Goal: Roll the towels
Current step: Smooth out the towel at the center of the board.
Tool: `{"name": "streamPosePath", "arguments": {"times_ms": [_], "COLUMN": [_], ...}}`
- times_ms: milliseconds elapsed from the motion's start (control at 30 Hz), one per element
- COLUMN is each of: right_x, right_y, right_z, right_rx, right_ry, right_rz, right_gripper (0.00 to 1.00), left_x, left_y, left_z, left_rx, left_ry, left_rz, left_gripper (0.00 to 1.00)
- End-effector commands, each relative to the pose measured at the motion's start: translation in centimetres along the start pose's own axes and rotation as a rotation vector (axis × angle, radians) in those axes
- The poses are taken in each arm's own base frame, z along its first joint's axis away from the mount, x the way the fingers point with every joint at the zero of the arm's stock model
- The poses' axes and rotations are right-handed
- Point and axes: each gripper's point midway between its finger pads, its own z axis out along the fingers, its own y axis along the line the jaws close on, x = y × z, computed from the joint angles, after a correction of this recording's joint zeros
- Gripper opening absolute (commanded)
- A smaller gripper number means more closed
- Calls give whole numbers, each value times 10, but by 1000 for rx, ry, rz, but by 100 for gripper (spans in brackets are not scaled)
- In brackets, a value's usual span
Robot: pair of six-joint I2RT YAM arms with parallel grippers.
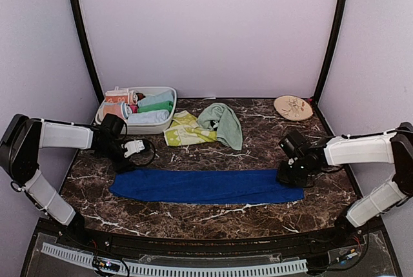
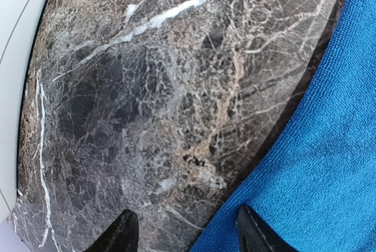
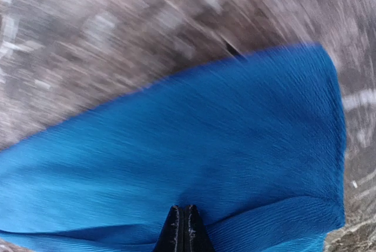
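The long royal blue towel (image 1: 206,186) lies flat across the dark marble table, left to right. My left gripper (image 1: 122,163) is open just above its left end; in the left wrist view (image 2: 188,237) one fingertip is over bare marble and the other over the towel's edge (image 2: 329,164). My right gripper (image 1: 289,177) is at the towel's right end. In the right wrist view (image 3: 183,228) its fingers are pressed together on the blue cloth (image 3: 194,140), which puckers around them; that view is motion-blurred. The mint green towel (image 1: 221,122) lies crumpled at the back middle, partly on a yellow-green patterned towel (image 1: 182,132).
A white basin (image 1: 173,106) holding several rolled towels stands at the back left. A round beige patterned plate (image 1: 293,106) lies at the back right. Purple walls close in the table on three sides.
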Motion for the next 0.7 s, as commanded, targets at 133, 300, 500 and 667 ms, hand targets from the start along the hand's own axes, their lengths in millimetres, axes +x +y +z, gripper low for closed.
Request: {"name": "streamPosePath", "arguments": {"times_ms": [133, 300, 500, 667], "right_x": [31, 46, 56, 30], "right_y": [-46, -74, -78, -48], "right_z": [-8, -27, -44, -66], "right_rx": [59, 80, -2, -75], "right_ry": [15, 7, 5, -61], "right_rz": [46, 87, 124, 111], "right_gripper": [0, 0, 0, 0], "left_x": [25, 23, 24, 21], "left_y": [6, 7, 6, 7], "left_z": [17, 14, 14, 11], "left_rx": [-31, -28, -21, -22], "left_ry": [95, 85, 90, 81], "left_rz": [-10, -6, -13, -20], "left_gripper": [57, 56, 55, 55]}}
